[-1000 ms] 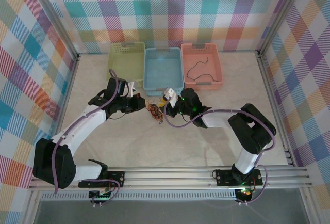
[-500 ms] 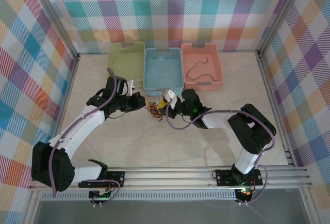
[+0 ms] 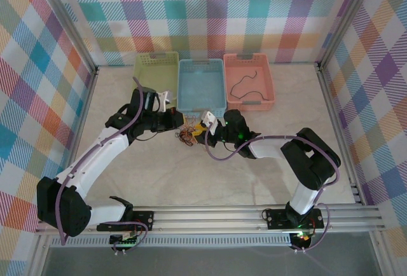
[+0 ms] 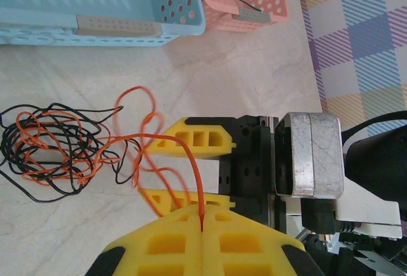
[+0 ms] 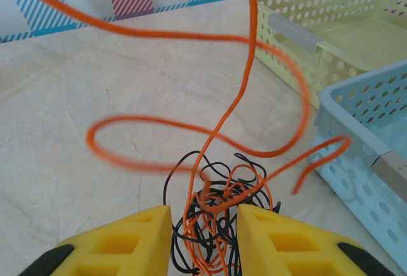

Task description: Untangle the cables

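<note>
Cables (a small snarl of hair-thin red-orange and black wire) lie on the desk just in front of the blue basket, between my two claws. My left claw is pressed fully shut on one red-orange strand, which rises out of the knot and runs into the seam between its yellow pads. My right claw stands partly open, its jaws straddling the near side of the knot with loops passing between them; nothing looks clamped there. One dark cable lies alone in the pink basket.

I judge these wires nearly weightless and very limp. They will follow a pull rather than hold a shape, and a hard tug could cinch the knot. Thin and smooth, they may slip from the pads. The best hold is a loop standing clear of the bundle, or a free end, with the other claw pinning the rest.

The lifted strand is blurred in both wrist views. I cannot trace which loops cross over which, find the ends, or tell black from dark brown — and from overhead the snarl is tiny.
</note>
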`<action>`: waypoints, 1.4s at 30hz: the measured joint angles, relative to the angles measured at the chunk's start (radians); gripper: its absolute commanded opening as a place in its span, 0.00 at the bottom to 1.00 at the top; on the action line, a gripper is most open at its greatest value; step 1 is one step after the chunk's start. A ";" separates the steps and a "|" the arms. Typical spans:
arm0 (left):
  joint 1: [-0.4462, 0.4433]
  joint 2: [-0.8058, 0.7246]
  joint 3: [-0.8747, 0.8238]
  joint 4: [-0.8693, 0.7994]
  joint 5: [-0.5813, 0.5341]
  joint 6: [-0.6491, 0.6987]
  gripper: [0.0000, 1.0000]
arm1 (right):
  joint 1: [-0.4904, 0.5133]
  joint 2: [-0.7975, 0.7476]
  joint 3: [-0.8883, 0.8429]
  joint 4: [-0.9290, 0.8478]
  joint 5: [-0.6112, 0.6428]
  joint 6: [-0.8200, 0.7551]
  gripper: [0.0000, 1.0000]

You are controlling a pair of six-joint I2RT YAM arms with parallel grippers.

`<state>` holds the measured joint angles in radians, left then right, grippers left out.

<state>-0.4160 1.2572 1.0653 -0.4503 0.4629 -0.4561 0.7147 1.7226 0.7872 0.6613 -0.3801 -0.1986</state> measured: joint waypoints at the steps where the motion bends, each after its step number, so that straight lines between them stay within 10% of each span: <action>1: -0.002 0.000 0.000 0.000 0.000 -0.001 0.00 | 0.002 0.001 0.000 0.000 0.000 -0.001 0.36; 42: -0.050 -0.116 0.035 -0.084 -0.109 -0.044 0.00 | 0.031 -0.013 -0.085 0.140 0.070 -0.095 0.43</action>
<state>-0.4660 1.1408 1.1007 -0.5346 0.3534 -0.5003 0.7460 1.7092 0.7017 0.8009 -0.3099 -0.2935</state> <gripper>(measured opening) 0.050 0.429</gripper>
